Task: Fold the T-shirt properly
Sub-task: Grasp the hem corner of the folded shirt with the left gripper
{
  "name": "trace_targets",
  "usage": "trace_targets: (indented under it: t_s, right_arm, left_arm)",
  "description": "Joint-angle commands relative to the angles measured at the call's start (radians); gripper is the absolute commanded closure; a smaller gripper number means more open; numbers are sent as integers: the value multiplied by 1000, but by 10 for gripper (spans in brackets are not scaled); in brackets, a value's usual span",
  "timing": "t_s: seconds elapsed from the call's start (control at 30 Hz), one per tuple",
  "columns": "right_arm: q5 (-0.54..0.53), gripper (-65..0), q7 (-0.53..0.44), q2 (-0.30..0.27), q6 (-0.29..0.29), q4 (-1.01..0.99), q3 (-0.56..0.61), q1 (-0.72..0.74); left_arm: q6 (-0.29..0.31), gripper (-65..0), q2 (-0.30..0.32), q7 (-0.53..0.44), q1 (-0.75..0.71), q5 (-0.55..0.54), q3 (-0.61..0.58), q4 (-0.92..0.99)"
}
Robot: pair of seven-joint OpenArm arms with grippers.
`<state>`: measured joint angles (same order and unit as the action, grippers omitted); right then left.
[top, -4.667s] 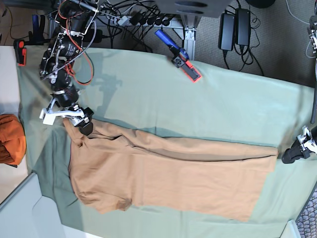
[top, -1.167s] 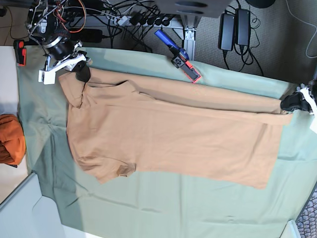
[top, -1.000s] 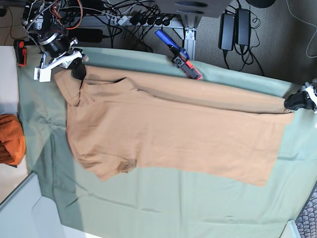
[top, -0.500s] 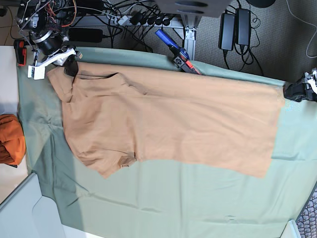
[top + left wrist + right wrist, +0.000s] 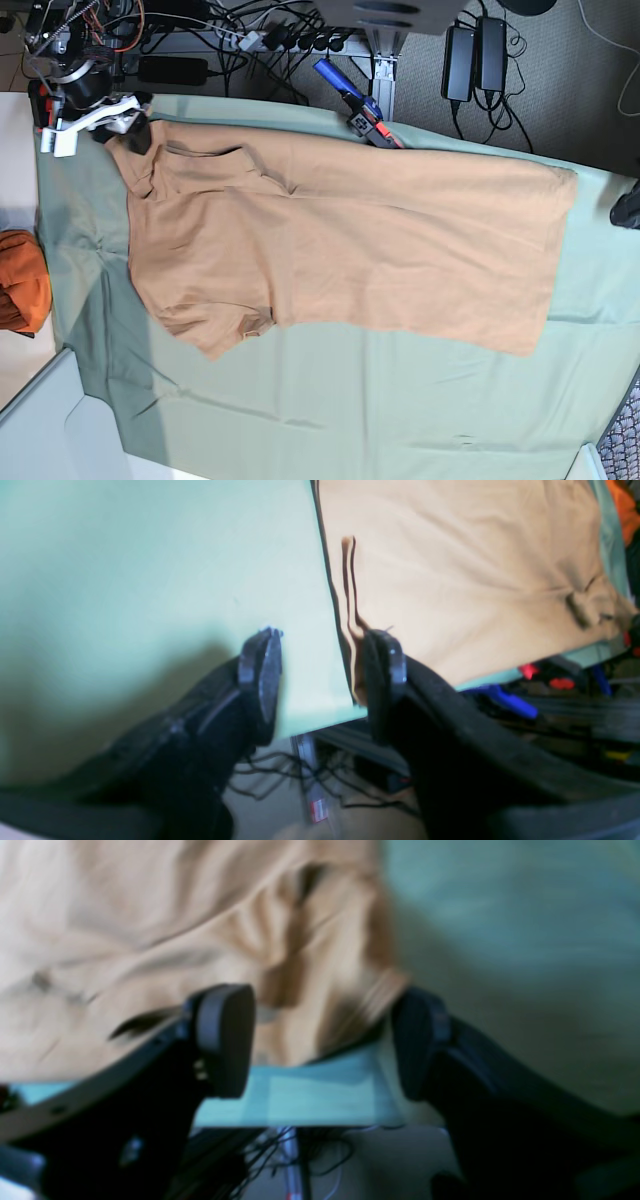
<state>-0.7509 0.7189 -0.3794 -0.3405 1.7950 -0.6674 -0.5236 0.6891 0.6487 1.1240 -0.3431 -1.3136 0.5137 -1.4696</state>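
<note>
The tan T-shirt [image 5: 350, 240] lies spread flat on the pale green table cloth [image 5: 400, 400], collar and sleeves at the left, hem at the right. My right gripper [image 5: 125, 128] is at the shirt's far left corner. In the right wrist view it [image 5: 320, 1040] is open, with blurred shirt fabric [image 5: 150, 915] between and beyond the fingers. My left gripper [image 5: 628, 210] sits at the right edge, just off the hem. In the left wrist view it [image 5: 320, 675] is open and empty, with the shirt's hem corner [image 5: 450, 580] beside the right finger.
A blue and red tool [image 5: 360, 112] lies at the table's far edge, touching the shirt. A darker orange bundled cloth [image 5: 20, 280] sits off the left side. Power bricks [image 5: 475, 55] and cables lie on the floor behind the table.
Both grippers drew the shirt's upper edge toward the far side, unfolding it flat. The left gripper has let go of the hem corner and drawn off right. The right gripper shifted left.
</note>
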Motion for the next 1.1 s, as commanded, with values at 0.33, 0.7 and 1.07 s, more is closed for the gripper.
trace_targets:
  t_s: [0.33,0.7,1.07]
  right_arm:
    - [-8,-428,-31,-42,-90,15,-181,0]
    - [-9,-428,-34,-33,-90,15,-180,0]
    - [-16,-428,-34,-33,-90,15,-180,-1]
  left_arm:
    - [9,-301,55,-246,166,226,-108,-136]
    - [-27,-301,-10,-359,580,432,-456,224]
    - [-24,-301,-167,-437,839,489,-526,728]
